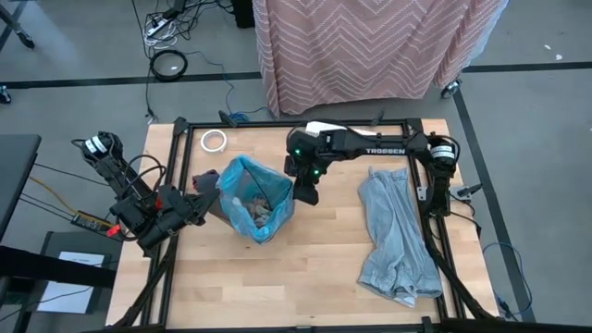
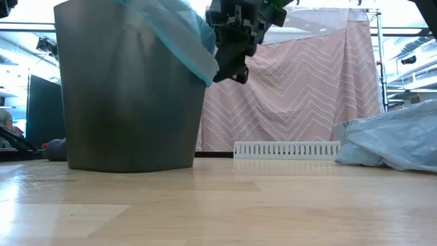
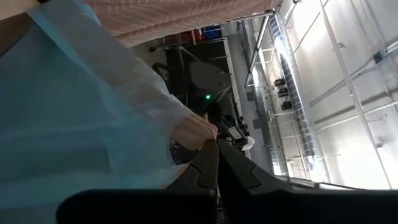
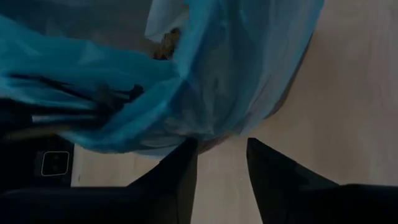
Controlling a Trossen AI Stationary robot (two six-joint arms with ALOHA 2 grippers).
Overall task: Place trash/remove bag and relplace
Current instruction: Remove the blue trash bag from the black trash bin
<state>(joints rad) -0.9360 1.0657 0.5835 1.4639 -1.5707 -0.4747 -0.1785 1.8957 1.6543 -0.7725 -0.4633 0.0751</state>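
Observation:
A grey bin (image 2: pixel 130 102) stands on the table left of centre, lined with a blue bag (image 1: pixel 254 185) whose rim folds out over the bin's top. Trash (image 1: pixel 254 207), brown and white scraps, lies inside the bag. At the bin's left side my left gripper (image 1: pixel 199 207) lies level, shut on the bag's rim. My right gripper (image 1: pixel 306 191) hangs slanting down at the bin's right side, open, its fingers next to the bag's overhanging edge (image 4: pixel 205 118). My left gripper pinches the blue bag's rim (image 3: pixel 198 132) between its two fingertips, coming level from the table's left side. The bag stays in the bin, its plastic spreading away from the fingers. My right gripper: I cannot tell whether one fingertip (image 4: pixel 186 149) touches the bag's overhang.
A pale grey-blue plastic bag (image 1: pixel 398 231) lies flat on the table's right part. A white tape ring (image 1: pixel 215 141) and a dark lump (image 1: pixel 205 180) lie at the far left. A white ridged strip (image 2: pixel 287 149) sits at the far edge. Bare wood stretches along the near edge.

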